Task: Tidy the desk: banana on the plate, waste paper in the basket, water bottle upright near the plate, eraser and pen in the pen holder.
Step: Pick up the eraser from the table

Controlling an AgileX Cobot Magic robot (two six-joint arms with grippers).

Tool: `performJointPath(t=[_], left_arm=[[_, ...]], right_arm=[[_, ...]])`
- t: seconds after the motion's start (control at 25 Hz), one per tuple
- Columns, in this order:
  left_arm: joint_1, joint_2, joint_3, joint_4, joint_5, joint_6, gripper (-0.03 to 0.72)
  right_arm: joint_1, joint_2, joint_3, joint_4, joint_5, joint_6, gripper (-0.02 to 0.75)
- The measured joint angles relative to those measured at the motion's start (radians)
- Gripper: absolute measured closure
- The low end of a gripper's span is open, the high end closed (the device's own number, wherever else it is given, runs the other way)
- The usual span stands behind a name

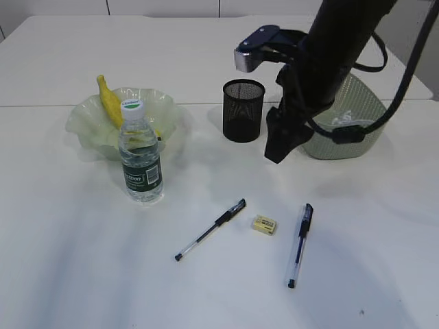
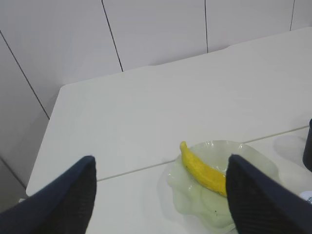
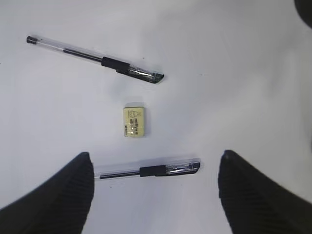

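Two pens (image 1: pixel 209 239) (image 1: pixel 300 245) and the eraser (image 1: pixel 264 224) lie loose before us, not yet in the pen holder (image 1: pixel 243 110). Banana (image 1: pixel 110 100) sits on the plate (image 1: pixel 89 116), bottle (image 1: pixel 141 154) upright beside it. Both our grippers (image 3: pixel 155 195) (image 2: pixel 161 195) hang spread wide, empty.

Plate (image 1: pixel 82 123): rear left of the table (image 1: pixel 68 274), banana (image 1: pixel 110 101) lying in it. Water bottle (image 1: pixel 140 154): upright, just in front of the plate. Pen holder (image 1: pixel 243 110): right of the plate. Basket (image 1: pixel 357 123): right of the pen holder. Eraser (image 1: pixel 264 224): near the front, between two pens, the left pen (image 1: pixel 211 229) and the right pen (image 1: pixel 300 244).
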Motion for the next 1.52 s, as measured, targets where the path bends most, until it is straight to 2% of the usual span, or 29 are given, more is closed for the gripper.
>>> performJointPath(t=[0.88,1.52], left_arm=[[0.000,0.000,0.000,0.039,0.000,0.000,0.099],[0.000,-0.001,0.000,0.041,0.000,0.000,0.099]], right_arm=[[0.004,0.193,0.000,-0.011,-0.010,0.008,0.151],[0.066,0.266,0.000,-0.018,-0.014,0.016,0.151]])
